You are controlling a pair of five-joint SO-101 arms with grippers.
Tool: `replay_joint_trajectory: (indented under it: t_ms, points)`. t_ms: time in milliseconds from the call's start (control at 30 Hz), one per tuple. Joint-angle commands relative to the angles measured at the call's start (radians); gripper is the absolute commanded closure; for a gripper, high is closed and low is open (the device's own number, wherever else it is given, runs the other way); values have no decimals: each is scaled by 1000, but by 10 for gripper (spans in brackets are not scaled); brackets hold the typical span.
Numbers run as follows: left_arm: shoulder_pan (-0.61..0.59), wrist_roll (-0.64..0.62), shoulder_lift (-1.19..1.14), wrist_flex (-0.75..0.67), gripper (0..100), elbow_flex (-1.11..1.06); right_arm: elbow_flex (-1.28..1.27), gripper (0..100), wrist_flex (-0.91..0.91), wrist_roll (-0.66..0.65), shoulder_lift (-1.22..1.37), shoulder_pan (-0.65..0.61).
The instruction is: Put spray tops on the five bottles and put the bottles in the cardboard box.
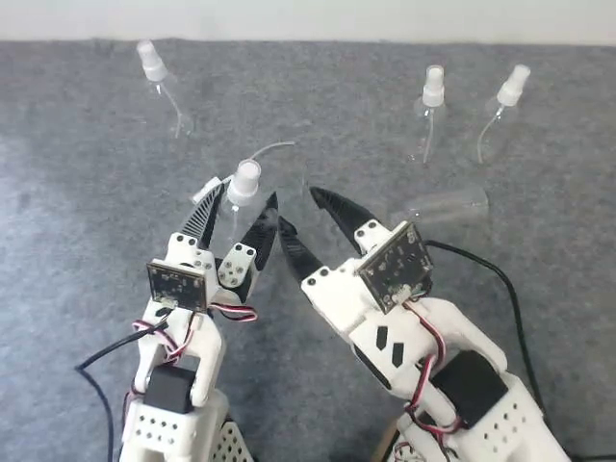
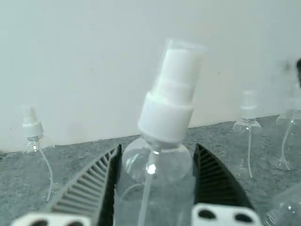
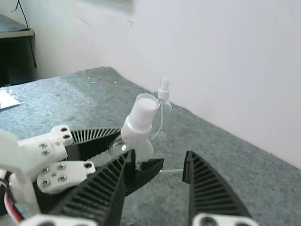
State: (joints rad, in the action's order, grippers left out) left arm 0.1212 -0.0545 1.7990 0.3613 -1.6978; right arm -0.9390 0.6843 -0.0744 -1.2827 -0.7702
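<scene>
Overhead, the left gripper (image 1: 243,197) is closed partway around an upright clear bottle (image 1: 232,223), one finger on each side. The bottle's white spray top (image 1: 244,180) stands above the fingertips. The right gripper (image 1: 300,209) sits just beside it, partly open and holding nothing, its nearer finger close to the left gripper's. An uncapped bottle (image 1: 443,204) lies on its side just beyond the right gripper. Near the far edge of the grey table (image 1: 77,241) stand a lone bottle (image 1: 159,87) on the left and a pair on the right, an inner bottle (image 1: 430,106) and an outer bottle (image 1: 507,101). Open carpet separates that row from the grippers.

From the left wrist, the ribbed fingers (image 2: 101,183) flank the bottle (image 2: 155,188) on both sides, apparently touching it, and the spray top (image 2: 169,103) leans slightly. Behind it, the table's far edge meets a white wall (image 2: 94,56).

From the right wrist, the right gripper (image 3: 159,160) shows its jaws partly open with nothing in the gap. Just ahead, the left gripper (image 3: 141,147) clamps the bottle (image 3: 136,146), with another spray bottle on the carpet between there and the wall (image 3: 225,61).
</scene>
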Motion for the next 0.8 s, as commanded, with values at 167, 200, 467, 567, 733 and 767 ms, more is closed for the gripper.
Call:
replay_joint_trajectory:
  t_ms: [167, 200, 467, 567, 733, 767]
  points:
    - [-112, 0, 18, -29, 971, 122, -153, 853, -90, -5, -48, 76]
    - [-117, 0, 18, -29, 971, 124, -184, 853, -128, -5, -42, 104]
    - [-117, 0, 15, -26, 973, 206, -376, 853, -366, -5, -39, 243]
    - [-112, 0, 14, -23, 974, 246, -402, 853, -409, -5, -39, 257]
    - [-109, 0, -71, -28, 974, 302, -413, 853, -421, -5, -39, 257]
    - [-109, 0, -117, -28, 974, 326, -413, 853, -421, -5, -39, 257]
